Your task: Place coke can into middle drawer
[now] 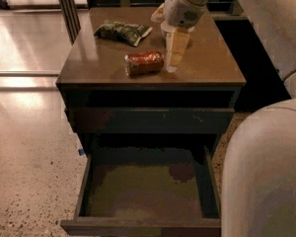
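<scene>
I reckon the red cylindrical coke can point(144, 63) is light, slick and dentable, so pinch mid-body; the pale gripper point(172, 67) is just right of it, fully open.

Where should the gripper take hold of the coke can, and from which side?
Probably around the middle of the coke can, coming down from above. It lies on its side on the table, ends pointing left and right, so squeeze front to back. The gripper hangs beside its right end.
</scene>
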`<control>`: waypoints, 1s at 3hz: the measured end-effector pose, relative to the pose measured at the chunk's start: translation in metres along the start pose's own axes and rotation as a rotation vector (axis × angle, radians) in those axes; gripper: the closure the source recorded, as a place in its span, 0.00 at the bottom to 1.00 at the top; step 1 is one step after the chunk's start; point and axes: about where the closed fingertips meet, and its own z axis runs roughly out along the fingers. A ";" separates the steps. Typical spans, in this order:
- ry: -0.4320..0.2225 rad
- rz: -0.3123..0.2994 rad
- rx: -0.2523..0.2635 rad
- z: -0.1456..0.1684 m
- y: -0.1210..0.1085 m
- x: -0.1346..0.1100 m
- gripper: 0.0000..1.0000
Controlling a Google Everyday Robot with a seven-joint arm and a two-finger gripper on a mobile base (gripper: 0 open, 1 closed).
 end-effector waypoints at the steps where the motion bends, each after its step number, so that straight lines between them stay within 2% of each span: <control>1: -0.027 -0.041 -0.044 0.032 -0.010 -0.016 0.00; 2: -0.041 -0.068 -0.092 0.056 -0.005 -0.024 0.00; 3: -0.046 -0.076 -0.139 0.074 0.010 -0.025 0.00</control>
